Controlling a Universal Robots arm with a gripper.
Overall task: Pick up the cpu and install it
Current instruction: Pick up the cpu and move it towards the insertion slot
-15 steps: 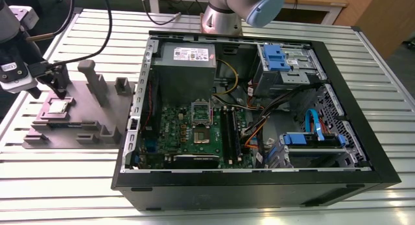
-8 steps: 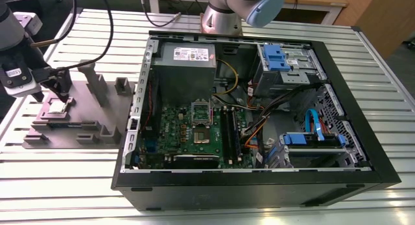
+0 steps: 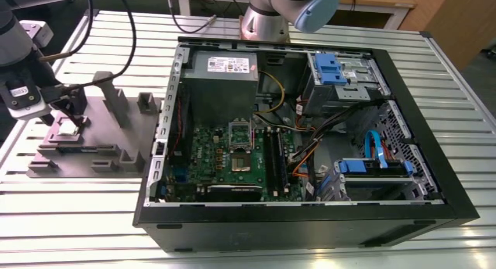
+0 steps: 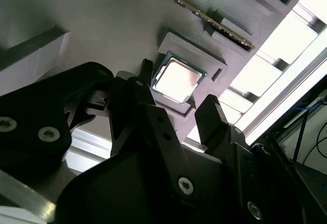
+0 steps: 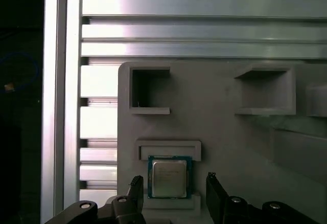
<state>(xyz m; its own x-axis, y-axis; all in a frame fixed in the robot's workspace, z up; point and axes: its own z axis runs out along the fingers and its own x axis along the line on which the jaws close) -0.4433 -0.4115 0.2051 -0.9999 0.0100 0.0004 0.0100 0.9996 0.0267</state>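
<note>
Silver-topped cpu (image 5: 169,177): lies flat, shiny side up, in a shallow square pocket of the holder; in the exterior view it sits at 9 o'clock, on the exterior view's left, well apart from the case
Grey holder (image 3: 101,150): a moulded block with several pockets and upright posts, resting on the slatted metal table (image 3: 85,222) just beside the case, at the case's 9 o'clock
Gripper (image 5: 172,184): released, with its 2 black fingers (image 5: 136,185) spread to either side of the cpu in both wrist views; a narrow gap shows between each finger and the chip's edge, so nothing is grasped
Arm (image 3: 23,60): reaches down over the holder at 9 o'clock in the exterior view, its tool low over the pocket
Computer case (image 3: 310,219): lies open on its side across the middle of the exterior view, motherboard (image 3: 232,164) exposed
Socket (image 3: 241,151): near the board's centre, with the black memory sticks (image 3: 273,158) at its 3 o'clock; it looks vacant, though that is hard to confirm
Done: by my reading, the approach and the lining-up over the chip
Left: the grasp, the lift, the carry to the case and the seating in the socket; the task is at an early stage
</note>
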